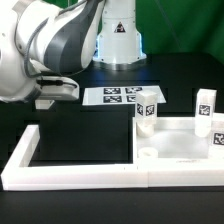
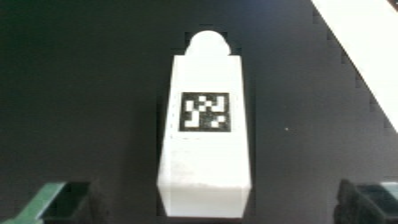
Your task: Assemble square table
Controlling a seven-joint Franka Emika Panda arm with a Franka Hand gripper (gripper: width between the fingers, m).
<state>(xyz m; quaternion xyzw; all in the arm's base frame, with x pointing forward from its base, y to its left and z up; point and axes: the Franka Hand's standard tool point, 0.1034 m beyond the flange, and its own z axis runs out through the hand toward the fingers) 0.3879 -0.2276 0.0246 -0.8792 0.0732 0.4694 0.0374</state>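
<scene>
Closest to me, along the bottom of the exterior view, runs the long white border wall (image 1: pixel 75 178). It turns up at the left end and makes an L shape on the black table (image 1: pixel 70 145).

Just behind it, on the exterior view's right, sits the big white square slab (image 1: pixel 172 147) of the table. Leg blocks stand on it. One leg block (image 1: pixel 146 111) is at the slab's far-left corner. Two more stand at the far right, one (image 1: pixel 206 103) above the other (image 1: pixel 218 136).

A bit farther back, in the middle of the picture, the marker board (image 1: pixel 115 96) lies flat with its black and white tags.

At the upper left, the gripper (image 1: pixel 50 97) hangs over the dark table, well apart from the slab.

Now the wrist view. One leg (image 2: pixel 206 120) lies flat on the black table, right under the gripper (image 2: pixel 214 205). It has a tag on top and a rounded tip. Its long side points straight away from the gripper, so it lies in line between the two fingers. The green fingertips (image 2: pixel 54 203) show at the two bottom corners of this picture, spread wide, with nothing held. Neither one touches the leg.

I think the gripper can go straight down and squeeze the leg's two long sides. No turning looks needed.
</scene>
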